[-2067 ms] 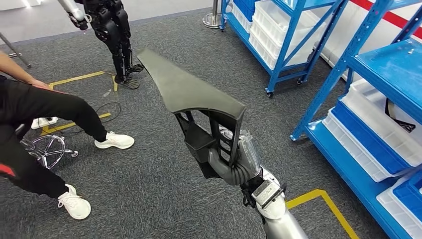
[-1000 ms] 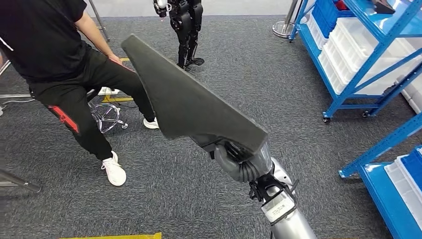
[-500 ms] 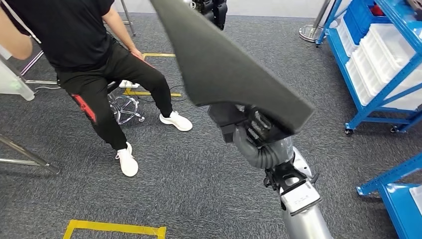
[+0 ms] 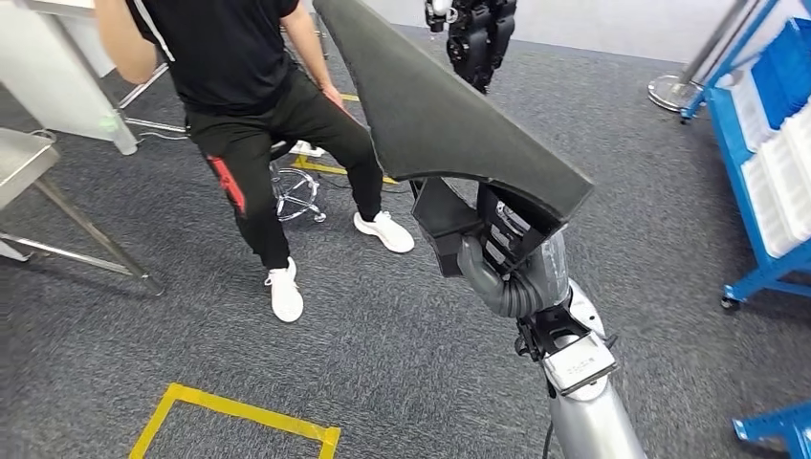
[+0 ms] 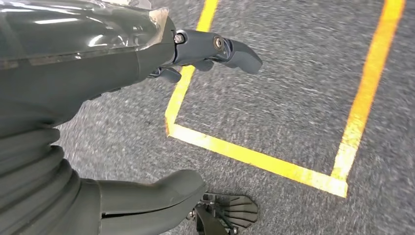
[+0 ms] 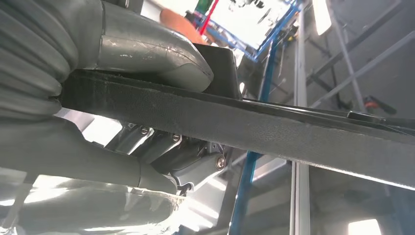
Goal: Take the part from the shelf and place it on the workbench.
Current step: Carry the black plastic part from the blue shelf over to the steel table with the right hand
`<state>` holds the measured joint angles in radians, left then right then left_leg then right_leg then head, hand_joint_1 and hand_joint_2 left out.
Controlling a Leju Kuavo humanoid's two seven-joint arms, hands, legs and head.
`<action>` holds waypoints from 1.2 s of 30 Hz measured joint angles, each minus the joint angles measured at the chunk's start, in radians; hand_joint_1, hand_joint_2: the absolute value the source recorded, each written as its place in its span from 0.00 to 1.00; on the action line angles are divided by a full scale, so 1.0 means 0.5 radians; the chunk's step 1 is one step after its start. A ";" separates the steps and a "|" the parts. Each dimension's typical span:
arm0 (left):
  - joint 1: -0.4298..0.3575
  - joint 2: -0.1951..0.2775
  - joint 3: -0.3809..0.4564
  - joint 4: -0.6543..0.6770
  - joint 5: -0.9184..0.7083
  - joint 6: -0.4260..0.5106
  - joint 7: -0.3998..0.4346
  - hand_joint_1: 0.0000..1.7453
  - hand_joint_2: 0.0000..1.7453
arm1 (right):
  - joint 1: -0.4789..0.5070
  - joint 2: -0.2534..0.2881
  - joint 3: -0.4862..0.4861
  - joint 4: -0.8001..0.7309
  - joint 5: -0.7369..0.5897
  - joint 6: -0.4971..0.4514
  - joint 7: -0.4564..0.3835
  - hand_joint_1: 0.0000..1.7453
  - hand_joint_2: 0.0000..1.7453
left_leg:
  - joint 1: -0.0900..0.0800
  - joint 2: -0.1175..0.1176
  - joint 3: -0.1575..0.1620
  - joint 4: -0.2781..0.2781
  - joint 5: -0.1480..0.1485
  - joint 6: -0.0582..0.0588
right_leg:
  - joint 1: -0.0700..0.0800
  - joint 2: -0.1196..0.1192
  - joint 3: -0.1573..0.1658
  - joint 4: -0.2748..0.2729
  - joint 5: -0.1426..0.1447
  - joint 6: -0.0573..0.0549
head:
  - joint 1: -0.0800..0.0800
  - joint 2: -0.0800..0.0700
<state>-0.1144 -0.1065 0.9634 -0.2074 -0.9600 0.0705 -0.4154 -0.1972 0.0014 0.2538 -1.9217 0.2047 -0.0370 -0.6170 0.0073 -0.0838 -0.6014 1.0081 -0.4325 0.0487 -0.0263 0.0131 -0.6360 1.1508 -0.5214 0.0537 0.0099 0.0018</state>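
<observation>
While the right hand [image 4: 497,263] clamps its ribbed underside, the long dark grey wedge-shaped part [image 4: 430,105] sits raised in the air over grey carpet [image 4: 383,363]. Left hand [image 5: 147,54] holds nothing, fingers apart, above yellow floor tape [image 5: 254,159]. Person in black [image 4: 239,86] sits beyond; blue shelf rack [image 4: 765,163] at right.

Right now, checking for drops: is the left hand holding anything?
No, the left hand hangs over the carpet with its fingers apart around nothing.
</observation>
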 joint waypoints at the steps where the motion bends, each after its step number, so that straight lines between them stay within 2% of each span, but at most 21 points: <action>1: 0.001 0.002 0.002 0.000 0.001 0.001 0.000 0.00 1.00 | 0.000 -0.002 0.000 0.004 -0.001 0.003 -0.001 1.00 1.00 | 0.000 -0.024 -0.004 0.010 -0.006 -0.012 | -0.007 0.023 0.059 -0.128 0.049 0.010 | 0.001 0.000; 3: 0.006 0.006 0.006 -0.001 0.005 0.004 0.000 0.00 1.00 | 0.003 -0.006 0.000 0.011 -0.004 0.008 -0.003 1.00 1.00 | -0.003 -0.057 -0.016 0.022 -0.013 -0.039 | -0.010 0.051 0.117 -0.251 0.092 -0.003 | 0.001 0.000; 5: 0.019 0.010 0.010 -0.001 0.008 0.006 -0.001 0.00 1.00 | 0.004 -0.009 0.000 0.019 -0.007 0.011 -0.004 1.00 1.00 | 0.003 -0.076 -0.024 0.020 -0.011 -0.060 | -0.004 0.025 0.120 -0.252 0.098 -0.038 | 0.001 0.000; 6: 0.026 0.011 0.011 -0.001 0.009 0.007 -0.001 0.00 1.00 | 0.003 -0.010 0.000 0.022 -0.008 0.012 -0.005 1.00 1.00 | 0.006 -0.057 -0.029 0.028 -0.018 -0.069 | -0.005 0.013 0.123 -0.254 0.102 -0.051 | 0.000 0.000; 8: 0.029 0.012 0.013 -0.001 0.009 0.008 -0.002 0.00 1.00 | 0.002 -0.010 0.000 0.024 -0.009 0.013 -0.005 1.00 1.00 | 0.009 0.040 -0.080 0.137 -0.088 -0.085 | -0.006 -0.020 0.127 -0.260 0.105 -0.081 | -0.006 0.000; 10: 0.024 0.010 0.014 -0.001 0.009 0.008 -0.004 0.00 1.00 | 0.004 -0.010 0.000 0.027 -0.009 0.013 -0.006 1.00 1.00 | 0.009 0.136 -0.207 0.394 -0.218 -0.095 | 0.007 -0.060 0.127 -0.260 0.099 -0.103 | -0.012 0.000; 12: 0.023 0.009 0.014 -0.001 0.009 0.008 -0.006 0.00 1.00 | 0.008 -0.011 0.000 0.031 -0.010 0.013 -0.006 1.00 1.00 | 0.011 0.158 -0.309 0.588 -0.282 -0.097 | 0.017 -0.104 0.126 -0.260 0.095 -0.111 | -0.012 0.000; 13: 0.024 0.009 0.014 -0.001 0.009 0.008 -0.006 0.00 1.00 | 0.010 -0.011 0.000 0.033 -0.010 0.013 -0.006 1.00 1.00 | 0.011 0.161 -0.305 0.578 -0.256 -0.093 | 0.021 -0.124 0.127 -0.259 0.094 -0.113 | -0.012 0.000; 14: 0.025 0.009 0.014 -0.001 0.008 0.008 -0.006 0.00 1.00 | 0.012 -0.011 0.000 0.034 -0.010 0.013 -0.006 1.00 1.00 | 0.009 0.170 -0.259 0.489 -0.201 -0.086 | 0.024 -0.144 0.129 -0.259 0.092 -0.114 | -0.012 0.000; 16: 0.021 0.011 0.014 -0.002 0.004 0.008 -0.006 0.00 1.00 | 0.014 -0.010 0.000 0.035 -0.010 0.013 -0.006 1.00 1.00 | -0.004 0.246 -0.108 0.214 -0.086 -0.063 | 0.035 -0.179 0.135 -0.258 0.085 -0.109 | -0.012 0.000; 18: 0.015 0.012 0.014 -0.004 0.001 0.008 -0.007 0.00 1.00 | 0.015 -0.010 0.000 0.035 -0.010 0.014 -0.006 1.00 1.00 | -0.024 0.303 -0.027 0.059 -0.048 -0.044 | 0.046 -0.208 0.141 -0.258 0.077 -0.096 | -0.010 0.000; 20: 0.014 0.013 0.014 -0.006 -0.001 0.008 -0.008 0.00 1.00 | 0.015 -0.009 0.001 0.035 -0.010 0.014 -0.006 1.00 1.00 | -0.036 0.274 -0.025 0.038 -0.049 -0.028 | 0.049 -0.244 0.151 -0.265 0.071 -0.077 | -0.009 0.000; 22: 0.015 0.012 0.014 -0.007 -0.002 0.008 -0.008 0.00 1.00 | 0.016 -0.010 0.002 0.035 -0.010 0.014 -0.006 1.00 1.00 | -0.027 0.232 -0.008 0.014 -0.031 -0.005 | 0.048 -0.214 0.143 -0.231 0.050 -0.060 | -0.009 0.000; 25: 0.009 0.010 0.015 -0.009 -0.001 0.008 -0.009 0.00 1.00 | 0.021 -0.014 0.002 0.036 -0.013 0.015 -0.010 1.00 1.00 | -0.011 0.162 0.008 -0.008 -0.013 0.019 | 0.036 -0.062 -0.004 0.082 -0.087 -0.068 | -0.004 0.000; 27: 0.009 0.010 0.015 -0.009 -0.001 0.007 -0.009 0.00 1.00 | 0.031 -0.018 0.002 0.039 -0.016 0.017 -0.011 1.00 1.00 | -0.011 0.105 0.008 -0.007 -0.013 0.021 | 0.028 -0.036 -0.123 0.301 -0.158 -0.060 | -0.003 0.000; 28: 0.011 0.009 0.015 -0.009 -0.001 0.006 -0.009 0.00 1.00 | 0.036 -0.019 0.002 0.040 -0.018 0.019 -0.011 1.00 1.00 | -0.010 0.077 0.009 -0.006 -0.013 0.020 | 0.026 -0.034 -0.138 0.314 -0.147 -0.044 | -0.003 0.000; 29: 0.014 0.008 0.015 -0.009 -0.001 0.005 -0.009 0.00 1.00 | 0.039 -0.020 0.003 0.042 -0.019 0.020 -0.011 1.00 1.00 | -0.009 0.049 0.011 -0.004 -0.014 0.018 | 0.023 -0.031 -0.111 0.243 -0.105 -0.023 | -0.003 0.000; 31: 0.016 0.006 0.016 -0.009 -0.002 0.003 -0.008 0.00 1.00 | 0.038 -0.021 0.004 0.043 -0.020 0.021 -0.011 1.00 1.00 | -0.008 -0.002 0.015 0.003 -0.019 0.006 | 0.009 0.006 0.013 -0.038 0.017 0.014 | -0.002 0.000; 32: 0.016 0.006 0.016 -0.009 -0.002 0.003 -0.008 0.00 1.00 | 0.038 -0.021 0.004 0.043 -0.020 0.022 -0.011 1.00 1.00 | -0.010 -0.025 0.013 0.009 -0.024 -0.004 | 0.004 0.026 0.070 -0.159 0.064 0.016 | -0.002 0.000; 34: 0.021 0.008 0.018 -0.009 -0.002 0.003 -0.007 0.00 1.00 | 0.037 -0.020 0.006 0.045 -0.020 0.024 -0.011 1.00 1.00 | -0.014 -0.055 0.002 0.016 -0.028 -0.027 | 0.005 0.046 0.118 -0.259 0.099 -0.007 | -0.003 0.000; 36: 0.030 0.011 0.020 -0.010 -0.002 0.004 -0.007 0.00 1.00 | 0.036 -0.018 0.007 0.050 -0.020 0.027 -0.011 1.00 1.00 | -0.006 -0.068 -0.007 0.015 -0.028 -0.048 | 0.006 0.018 0.124 -0.264 0.108 -0.038 | -0.004 0.000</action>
<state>-0.0996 -0.1012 0.9735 -0.2122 -0.9608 0.0727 -0.4190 -0.1789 -0.0073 0.2573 -1.8969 0.1945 -0.0236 -0.6225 0.0041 -0.1176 -0.6048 1.0156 -0.4465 0.0249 -0.0234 0.0220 -0.5742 1.0189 -0.4675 0.0347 0.0077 0.0019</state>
